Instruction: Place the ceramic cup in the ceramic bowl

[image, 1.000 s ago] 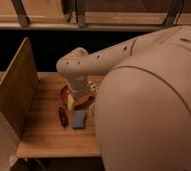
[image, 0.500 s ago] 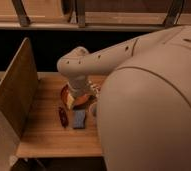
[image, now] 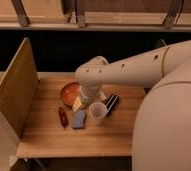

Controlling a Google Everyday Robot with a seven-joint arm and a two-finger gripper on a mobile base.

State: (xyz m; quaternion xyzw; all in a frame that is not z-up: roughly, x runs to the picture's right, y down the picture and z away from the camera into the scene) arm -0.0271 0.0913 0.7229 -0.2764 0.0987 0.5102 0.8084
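Observation:
The ceramic cup (image: 97, 112) is pale white and tapered. It stands upright on the wooden table, just in front of and to the right of the ceramic bowl (image: 68, 93). The bowl is reddish-orange and shallow, and my arm hides its right part. My gripper (image: 91, 99) hangs at the end of the white arm, pointing down between bowl and cup, right beside the cup's rim. I cannot tell whether it touches the cup.
A dark red object (image: 63, 116), a blue packet (image: 79, 119), a yellowish item (image: 78, 104) and a dark bar (image: 111, 103) lie around the cup. A wooden side panel (image: 11, 90) rises at the table's (image: 89, 137) left. My body fills the right.
The cup has come into full view in front of the wrist; before, only a pale bit showed beside the bowl. The arm has shifted slightly.

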